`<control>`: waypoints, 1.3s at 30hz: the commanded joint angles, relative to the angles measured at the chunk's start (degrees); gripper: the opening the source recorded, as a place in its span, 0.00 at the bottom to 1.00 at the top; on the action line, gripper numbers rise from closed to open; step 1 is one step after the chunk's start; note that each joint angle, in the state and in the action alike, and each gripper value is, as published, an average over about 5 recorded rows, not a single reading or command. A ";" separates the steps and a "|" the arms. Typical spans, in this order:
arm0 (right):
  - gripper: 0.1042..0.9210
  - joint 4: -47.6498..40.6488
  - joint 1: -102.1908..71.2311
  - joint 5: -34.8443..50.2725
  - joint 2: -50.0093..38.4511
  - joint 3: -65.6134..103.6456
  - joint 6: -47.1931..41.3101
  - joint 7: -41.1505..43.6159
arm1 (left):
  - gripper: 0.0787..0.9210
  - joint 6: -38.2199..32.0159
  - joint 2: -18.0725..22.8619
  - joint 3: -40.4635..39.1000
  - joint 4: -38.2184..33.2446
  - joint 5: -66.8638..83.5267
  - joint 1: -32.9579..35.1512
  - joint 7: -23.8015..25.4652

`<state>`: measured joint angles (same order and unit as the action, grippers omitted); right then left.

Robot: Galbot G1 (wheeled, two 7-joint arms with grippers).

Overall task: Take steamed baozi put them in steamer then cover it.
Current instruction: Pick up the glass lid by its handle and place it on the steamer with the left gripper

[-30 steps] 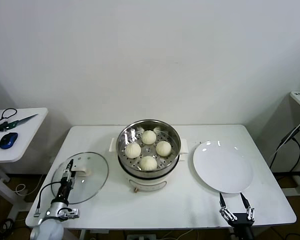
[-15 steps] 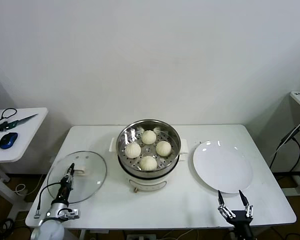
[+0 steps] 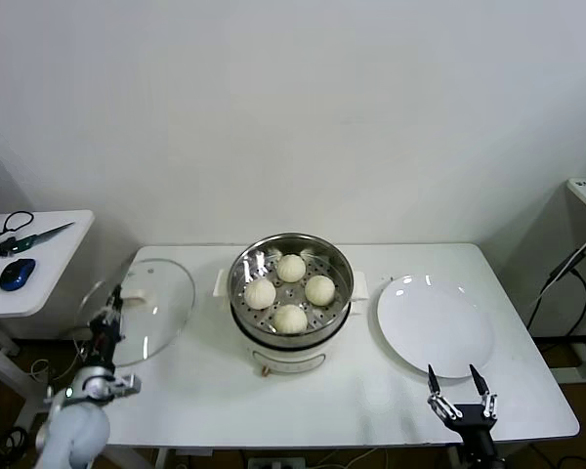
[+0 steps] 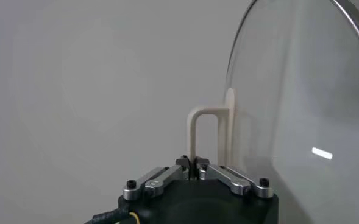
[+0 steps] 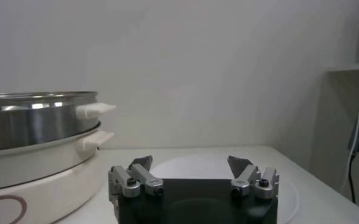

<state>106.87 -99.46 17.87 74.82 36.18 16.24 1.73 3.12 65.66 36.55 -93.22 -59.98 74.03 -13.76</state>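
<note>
While the left gripper (image 4: 195,171) grips the cover (image 3: 145,309), its rim runs off-frame.

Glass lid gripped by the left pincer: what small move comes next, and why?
Probably carry the round clear glass lid, clamped by its white handle in the left pincer, rightward over the shiny steel steamer: all four off-white buns already sit inside, uncovered.

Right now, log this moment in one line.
left gripper: shut on lid, lifted | buns: four in steamer | right gripper: open, idle
</note>
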 commanded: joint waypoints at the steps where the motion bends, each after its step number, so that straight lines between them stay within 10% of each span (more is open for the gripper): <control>1: 0.88 -0.07 0.78 -1.72 -0.08 -0.46 -0.79 -0.80 | 0.07 11.39 -5.95 -0.80 -18.15 10.64 1.33 11.95; 9: 0.88 -0.72 2.43 -2.33 -0.49 -1.65 -0.53 -0.61 | 0.07 32.54 -8.47 -15.93 -30.73 3.07 -4.89 22.73; 21: 0.88 -4.16 4.86 -0.21 -2.41 -2.72 1.27 -0.38 | 0.07 41.86 5.67 -39.14 -29.01 -20.87 -16.27 36.15; 30: 0.88 -5.05 4.43 1.63 -3.87 -2.31 2.62 -0.56 | 0.07 39.55 23.17 -46.08 -18.08 -31.51 -17.22 33.63; 39: 0.88 -4.85 3.97 2.17 -3.68 -1.76 3.23 -0.77 | 0.07 38.85 25.63 -46.46 -9.24 -31.18 -19.56 29.28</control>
<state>101.98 -95.46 19.36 71.44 34.17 18.95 1.07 40.54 85.57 -5.76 -107.84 -86.87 56.26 16.11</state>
